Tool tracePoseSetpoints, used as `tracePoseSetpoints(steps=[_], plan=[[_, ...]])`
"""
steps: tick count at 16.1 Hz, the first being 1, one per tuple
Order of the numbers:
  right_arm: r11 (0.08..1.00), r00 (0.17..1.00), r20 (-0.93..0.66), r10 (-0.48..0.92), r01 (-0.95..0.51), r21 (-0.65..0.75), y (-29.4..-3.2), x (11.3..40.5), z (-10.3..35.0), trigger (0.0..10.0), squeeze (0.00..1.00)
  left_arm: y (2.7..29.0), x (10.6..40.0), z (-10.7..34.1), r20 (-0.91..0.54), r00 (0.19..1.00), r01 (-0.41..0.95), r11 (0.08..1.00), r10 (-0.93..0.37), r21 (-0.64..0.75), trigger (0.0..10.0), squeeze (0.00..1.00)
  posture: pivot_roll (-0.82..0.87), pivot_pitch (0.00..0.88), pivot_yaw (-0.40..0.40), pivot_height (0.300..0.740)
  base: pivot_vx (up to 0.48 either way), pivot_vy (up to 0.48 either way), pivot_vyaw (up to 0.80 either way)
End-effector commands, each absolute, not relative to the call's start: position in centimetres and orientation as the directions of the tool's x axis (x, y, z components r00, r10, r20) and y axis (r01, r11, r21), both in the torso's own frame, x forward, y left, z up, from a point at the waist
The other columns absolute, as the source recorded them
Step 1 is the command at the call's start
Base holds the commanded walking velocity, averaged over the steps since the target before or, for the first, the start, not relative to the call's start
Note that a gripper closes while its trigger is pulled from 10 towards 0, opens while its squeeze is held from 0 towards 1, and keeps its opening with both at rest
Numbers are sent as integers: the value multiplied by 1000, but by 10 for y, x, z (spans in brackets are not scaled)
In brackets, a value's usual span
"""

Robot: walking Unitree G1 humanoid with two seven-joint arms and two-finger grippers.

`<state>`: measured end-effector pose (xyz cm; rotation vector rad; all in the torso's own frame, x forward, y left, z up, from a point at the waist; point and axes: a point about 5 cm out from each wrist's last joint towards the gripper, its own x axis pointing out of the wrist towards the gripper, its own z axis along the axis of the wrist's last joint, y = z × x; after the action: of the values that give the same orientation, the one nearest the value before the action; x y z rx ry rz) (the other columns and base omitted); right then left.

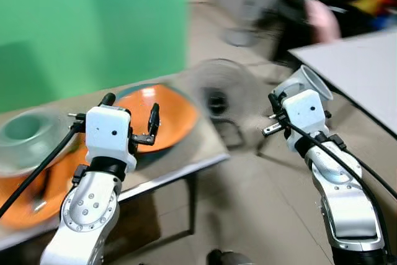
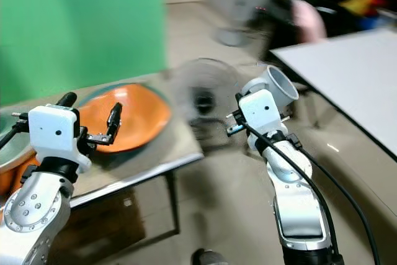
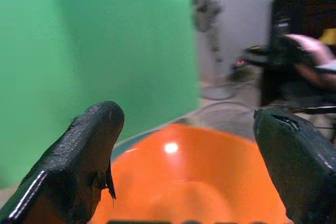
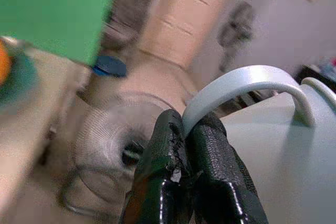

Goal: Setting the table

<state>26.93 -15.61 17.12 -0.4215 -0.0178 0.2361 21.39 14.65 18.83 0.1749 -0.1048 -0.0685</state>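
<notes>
Left eye view: right arm bent and raised over the floor between two benches, right gripper (image 1: pixel 287 105) carrying a pale mug (image 1: pixel 306 82), mouth tipped toward the white bench (image 1: pixel 366 72). Right wrist view: fingers (image 4: pixel 210 156) pinched tight on the mug's thin curved handle (image 4: pixel 241 85), smooth glossy body just beyond. Left arm lifted over the near bench (image 1: pixel 186 153), left gripper (image 1: pixel 132 116) held above a glossy orange bowl (image 1: pixel 170 119). Left wrist view: rough black fingers (image 3: pixel 89 150) spread wide, gripping nothing, bowl between them. Pale green bowl (image 1: pixel 28 134) at the bench's left end. Round wire fan (image 1: pixel 220 91) on the floor past the bench, blurred. Green wall (image 1: pixel 87 23) behind.
</notes>
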Motion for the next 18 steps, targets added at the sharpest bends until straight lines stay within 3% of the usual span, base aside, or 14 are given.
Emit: tracePoseSetpoints(steps=[1, 9, 15, 18], plan=[[887, 973, -6, 232, -214, -409, -156, 271, 181, 10000, 0, 147, 213, 190, 101, 993, 51, 985, -68, 163, 10000, 0, -38, 0, -18, 740, 0, 0, -800], [887, 968, -47, 248, -246, -392, -153, 270, 180, 10000, 0, 152, 214, 192, 134, 991, -1, 989, -20, 149, 10000, 0, -41, 0, -28, 740, 0, 0, -800], [891, 969, -48, 241, -241, -384, -153, 270, 179, 10000, 0, 153, 213, 190, 127, 991, 18, 988, -38, 152, 10000, 0, -41, 0, -30, 740, 0, 0, 0], [916, 961, -47, 273, -275, -293, -143, 270, 177, 10000, 0, 155, 210, 183, 94, 994, 34, 991, -46, 129, 10000, 0, -42, 0, -29, 740, 306, 0, 0]])
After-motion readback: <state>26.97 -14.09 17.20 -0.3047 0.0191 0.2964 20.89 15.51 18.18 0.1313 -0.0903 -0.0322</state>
